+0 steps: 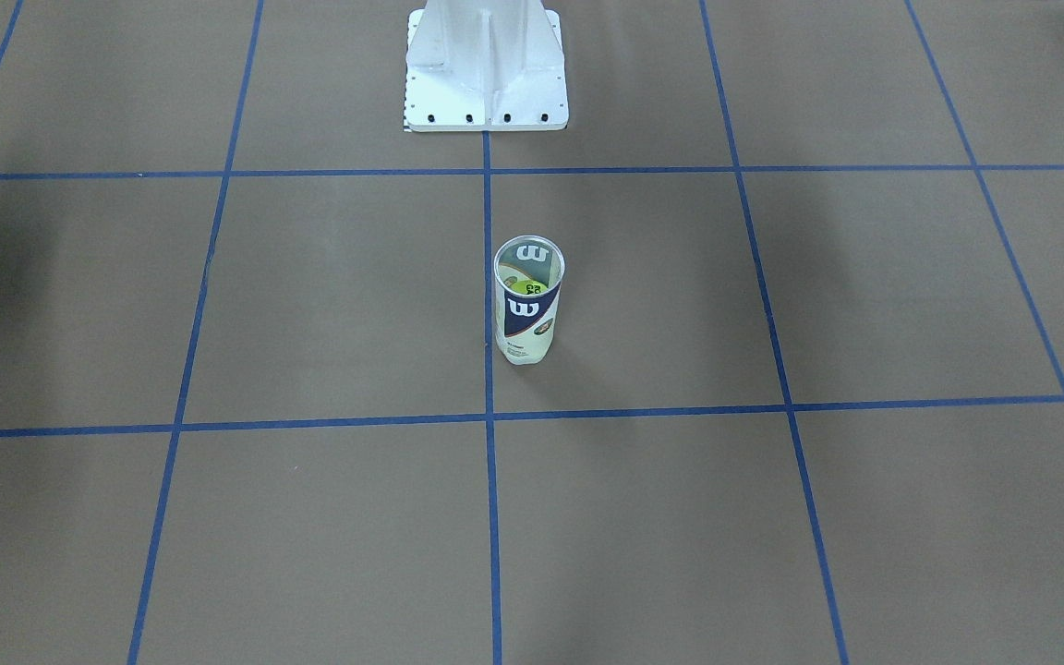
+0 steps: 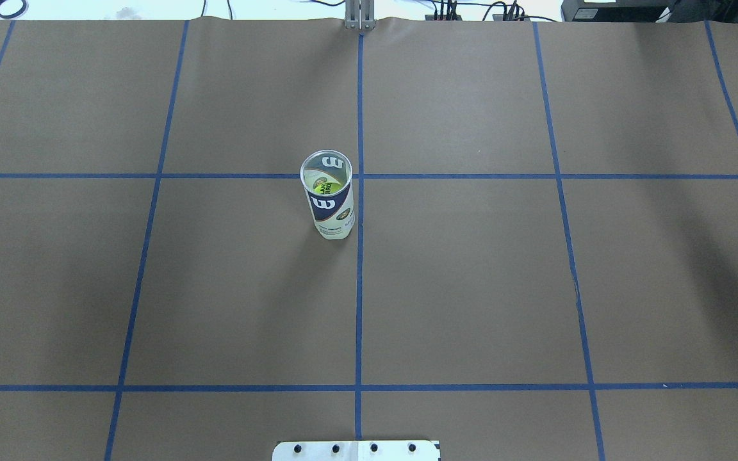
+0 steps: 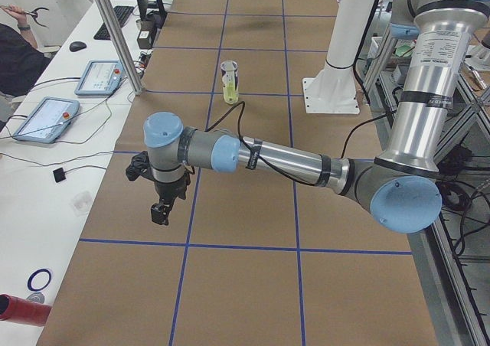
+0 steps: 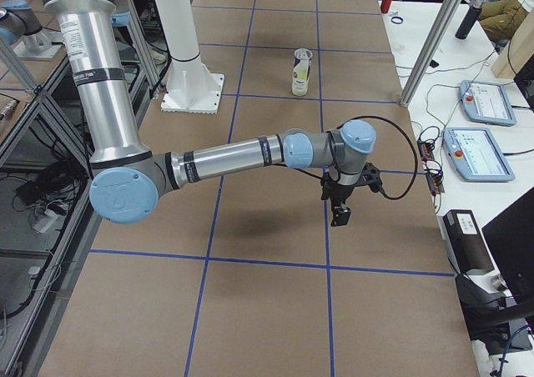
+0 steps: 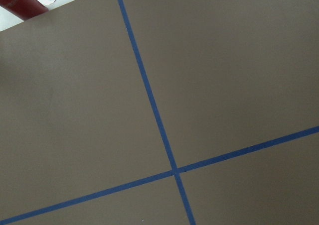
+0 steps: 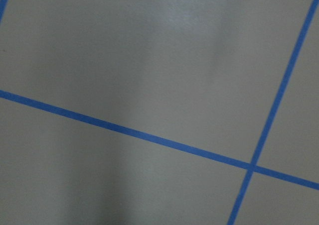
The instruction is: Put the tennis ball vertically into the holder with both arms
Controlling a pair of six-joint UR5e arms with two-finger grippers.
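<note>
Your table (image 2: 471, 288) — brown paper cover, with blue tape lines (image 2: 359, 288) marking a grid of large squares.
White bench across the table from the arms' bases: two teach pendants (image 3: 46, 119), side by side, cabled; a black mouse (image 3: 77, 46); a keyboard (image 3: 122, 15); a red cylinder (image 3: 21, 310) lying near a blue ring (image 3: 39, 279).
On the same bench — a black box (image 4: 467, 242).
</note>
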